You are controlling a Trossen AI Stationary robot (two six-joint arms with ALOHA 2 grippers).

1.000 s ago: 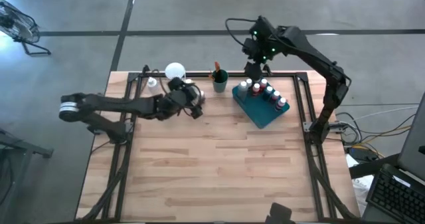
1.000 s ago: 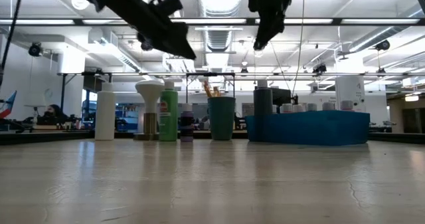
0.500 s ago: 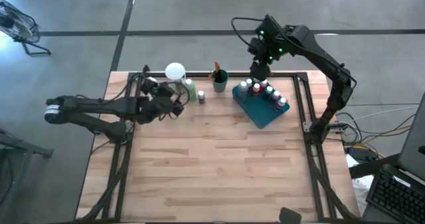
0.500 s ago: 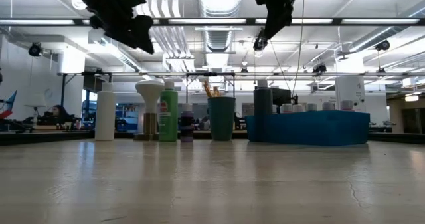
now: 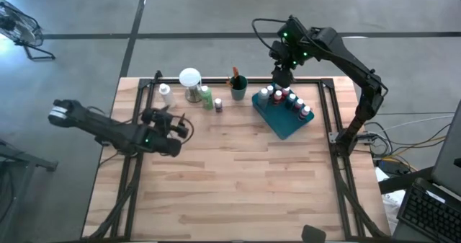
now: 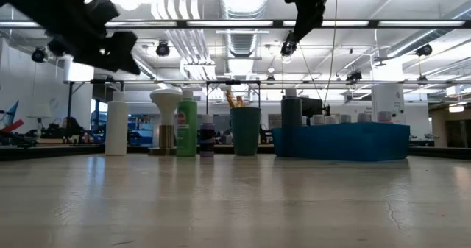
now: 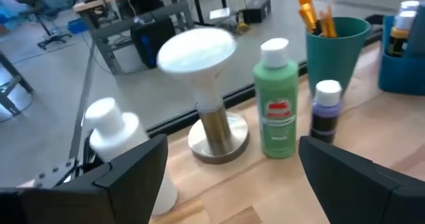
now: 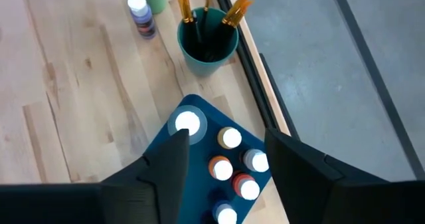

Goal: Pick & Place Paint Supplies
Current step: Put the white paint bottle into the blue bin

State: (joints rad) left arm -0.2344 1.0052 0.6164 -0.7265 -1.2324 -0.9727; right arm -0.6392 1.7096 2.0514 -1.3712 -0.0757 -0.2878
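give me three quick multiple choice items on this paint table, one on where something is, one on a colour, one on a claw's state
1. Where do the brushes stand?
A. in the teal cup
B. flat on the table
C. in the blue tray

2. What colour is the tall bottle beside the small purple bottle?
A. red
B. green
C. yellow

3. How is the left claw?
A. shut on a bottle
B. open, holding nothing
C. shut on a brush

Answers:
1 A, bristles stick out of the teal cup.
2 B, its body is green under a white cap.
3 B, its fingers stand wide apart with nothing between.
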